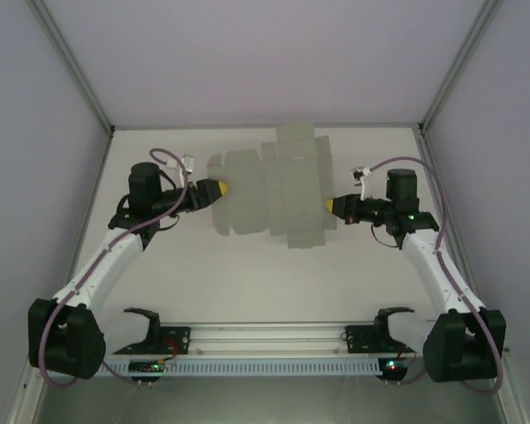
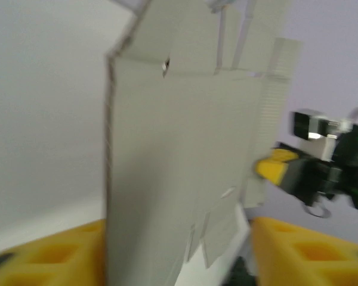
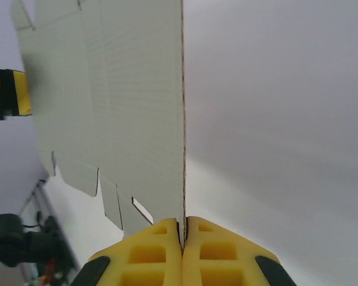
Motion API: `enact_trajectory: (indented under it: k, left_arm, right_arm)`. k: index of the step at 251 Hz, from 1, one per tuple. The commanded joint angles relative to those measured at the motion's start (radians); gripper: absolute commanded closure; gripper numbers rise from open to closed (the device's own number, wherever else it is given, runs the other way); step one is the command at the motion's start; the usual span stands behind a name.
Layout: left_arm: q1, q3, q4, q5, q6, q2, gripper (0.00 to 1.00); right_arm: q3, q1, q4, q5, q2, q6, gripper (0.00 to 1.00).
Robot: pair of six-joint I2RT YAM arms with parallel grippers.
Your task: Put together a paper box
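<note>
— Which arm has it, from where you stand?

— The right end effector [image 3: 182, 225]. Its jaws are pressed together on the thin right edge of the paper box [image 1: 274, 190], and the sheet runs straight out from that pinch toward the other arm.

— And the left end effector [image 2: 173, 238]?

— Jaws wide apart. The opposite edge of the sheet stands in the gap between them, closer to one jaw, but nothing squeezes it. I'd say the right arm alone carries it.

— Where is the sheet, then?

— Strung between the two, over the far middle of the table [image 1: 247, 283]. It's a flat grey blank, flaps and tabs unfolded. It looks lifted clear of the surface, though I can't swear to that. Its face is roughly level, and its broader run goes left to right, arm to arm.

— So what does the next move hang on?

— That line. The blank lies directly left of the right pinch, and the left jaws straddle its other edge, so each arm sits at an end and neither is nearer a fold. My guess is that the left must take hold or press somewhere before a flap goes up. Thin card held at one edge may sag or swing.
</note>
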State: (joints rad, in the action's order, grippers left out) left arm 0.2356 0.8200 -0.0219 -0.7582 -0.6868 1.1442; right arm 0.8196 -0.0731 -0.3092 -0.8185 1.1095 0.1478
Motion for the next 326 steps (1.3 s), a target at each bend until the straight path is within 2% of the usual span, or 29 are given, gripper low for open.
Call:
enact_trajectory:
  k: [1,13,32,46,85,136,190,216,237,275,296,326]
  left_arm:
    - [-0.005,0.014,-0.247,0.226,0.095,-0.020,0.00]
    - [-0.005,0.013,-0.292,0.280,0.106,-0.011,0.00]
    - [-0.006,0.017,-0.310,0.288,0.110,0.018,0.00]
    - [-0.005,0.023,-0.299,0.264,0.109,0.044,0.01]
    - [0.011,0.075,-0.220,0.195,0.095,0.149,0.00]
    - [0.065,0.226,-0.061,0.066,0.054,0.356,0.00]
    - [0.076,0.450,0.004,-0.048,-0.015,0.632,0.00]
    - [0.076,0.520,0.066,-0.104,-0.070,0.728,0.00]
    - [0.071,0.585,0.021,-0.098,-0.062,0.786,0.04]
    - [0.081,0.703,-0.167,-0.058,0.035,0.846,0.18]
    - [0.091,0.738,-0.265,-0.011,0.089,0.855,0.19]
    - [0.091,0.740,-0.292,0.033,0.099,0.840,0.18]
  right_arm:
    - [0.000,-0.054,-0.025,0.178,0.036,-0.113,1.00]
    - [-0.009,-0.090,-0.016,0.244,0.061,-0.176,1.00]
    - [-0.001,-0.160,-0.005,0.386,0.114,-0.238,1.00]
    - [0.025,-0.205,-0.004,0.488,0.168,-0.255,1.00]
    - [0.069,-0.292,0.076,0.673,0.314,-0.330,1.00]
    - [0.110,-0.404,0.195,0.928,0.442,-0.430,1.00]
    - [0.046,-0.477,0.393,0.968,0.449,-0.589,1.00]
    - [0.050,-0.493,0.387,0.936,0.454,-0.625,1.00]
    - [0.031,-0.507,0.408,0.915,0.442,-0.645,1.00]
    - [0.030,-0.515,0.388,0.925,0.432,-0.678,1.00]
    - [0.032,-0.517,0.373,0.948,0.435,-0.706,1.00]
    - [0.014,-0.522,0.393,0.955,0.434,-0.711,1.00]
